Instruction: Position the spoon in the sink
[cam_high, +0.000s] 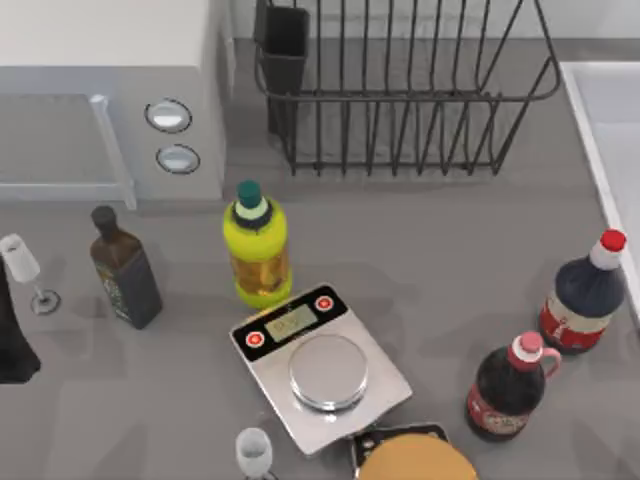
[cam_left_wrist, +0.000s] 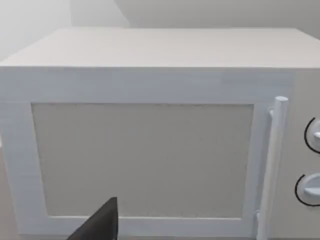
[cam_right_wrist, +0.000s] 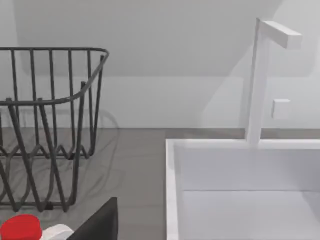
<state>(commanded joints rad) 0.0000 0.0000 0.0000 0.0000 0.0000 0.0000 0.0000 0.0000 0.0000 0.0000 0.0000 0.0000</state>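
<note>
Sink (cam_high: 600, 110): right edge of the top view, basin bare where visible.
Dish rack (cam_high: 400, 90): upper centre, holding a dark cup (cam_high: 285, 45).
Left arm (cam_high: 12, 340): dark shape at left edge.
Spoon: cannot tell.

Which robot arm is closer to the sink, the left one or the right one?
Probably the right. The sink sits at the table's right edge, and the right wrist camera looks straight at its basin beside the dish rack. The left arm is at the far left, facing the microwave.
</note>
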